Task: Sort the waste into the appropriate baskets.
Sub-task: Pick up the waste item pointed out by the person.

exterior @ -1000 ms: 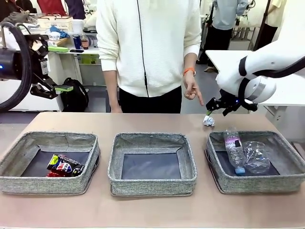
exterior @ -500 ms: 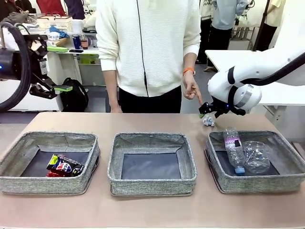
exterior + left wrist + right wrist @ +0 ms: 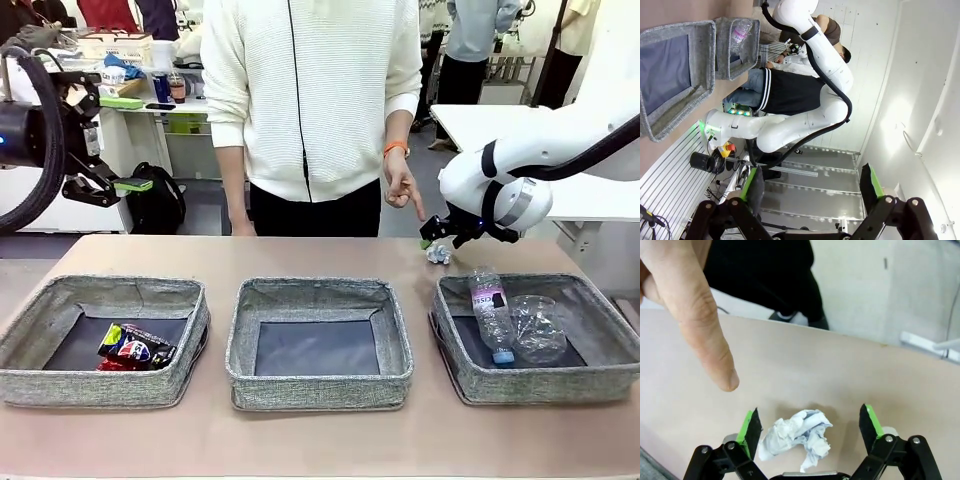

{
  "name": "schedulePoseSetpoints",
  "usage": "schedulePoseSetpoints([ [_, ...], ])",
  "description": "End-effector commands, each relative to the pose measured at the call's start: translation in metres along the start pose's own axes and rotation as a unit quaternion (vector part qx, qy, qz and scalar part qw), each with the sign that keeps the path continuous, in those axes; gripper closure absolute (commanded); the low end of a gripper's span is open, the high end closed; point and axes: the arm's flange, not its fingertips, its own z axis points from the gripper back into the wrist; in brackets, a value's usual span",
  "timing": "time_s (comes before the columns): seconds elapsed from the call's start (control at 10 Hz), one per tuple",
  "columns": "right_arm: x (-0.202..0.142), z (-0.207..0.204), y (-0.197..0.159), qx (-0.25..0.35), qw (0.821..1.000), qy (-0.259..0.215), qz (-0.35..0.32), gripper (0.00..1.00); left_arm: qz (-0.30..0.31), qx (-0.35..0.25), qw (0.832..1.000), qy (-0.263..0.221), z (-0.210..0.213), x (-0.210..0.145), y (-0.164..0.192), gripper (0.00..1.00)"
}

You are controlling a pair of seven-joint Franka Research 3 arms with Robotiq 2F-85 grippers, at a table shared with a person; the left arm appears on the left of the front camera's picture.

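Table (image 3: 320,440) carries three bins in a row: left bin (image 3: 30,330) holds the cans (image 3: 132,347), middle bin (image 3: 318,298), right bin (image 3: 600,320) holds bottle (image 3: 490,312) and cup (image 3: 538,325). Right gripper (image 3: 810,426) stands at the right bin's 11 o'clock, fingers apart, straddling the paper wad (image 3: 796,437) without gripping it. A person's finger (image 3: 700,325) points at the wad's 11 o'clock. Left gripper (image 3: 812,187) hangs raised, fully spread, holding nothing.
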Motion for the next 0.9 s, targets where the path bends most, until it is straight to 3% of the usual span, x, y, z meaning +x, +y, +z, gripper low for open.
schedulePoseSetpoints([
  [0.0,0.0014,0.0041,-0.0011,0.002,1.0,0.015,0.012,0.33,-0.003,-0.006,1.0,-0.002,0.0007,-0.0008,-0.0029,0.0],
  [0.2,-0.0028,0.0076,-0.0008,-0.014,0.997,0.081,-0.002,0.93,-0.003,-0.006,1.0,-0.002,0.0007,-0.0008,-0.0029,0.0],
  [0.3,-0.0032,0.0119,0.0004,-0.01,0.996,0.083,-0.004,1.0,-0.003,-0.006,1.0,-0.002,0.0007,-0.0008,-0.0029,0.0],
  [0.4,-0.003,0.0135,0.001,-0.011,0.997,0.08,-0.004,1.0,-0.003,-0.006,1.0,-0.002,0.0007,-0.0008,-0.0029,0.0],
  [0.5,-0.003,0.012,0.0019,-0.012,0.997,0.082,-0.006,0.87,-0.003,-0.006,1.0,-0.002,0.0007,-0.0008,-0.0029,0.0],
  [0.6,-0.0029,0.011,0.002,-0.009,0.996,0.084,-0.008,0.97,-0.003,-0.006,1.0,-0.002,0.0007,-0.0008,-0.0029,0.0],
  [0.8,-0.0025,0.011,0.0013,-0.012,0.996,0.083,-0.013,1.0,-0.003,-0.006,1.0,-0.002,0.0007,-0.0008,-0.0029,0.0],
])
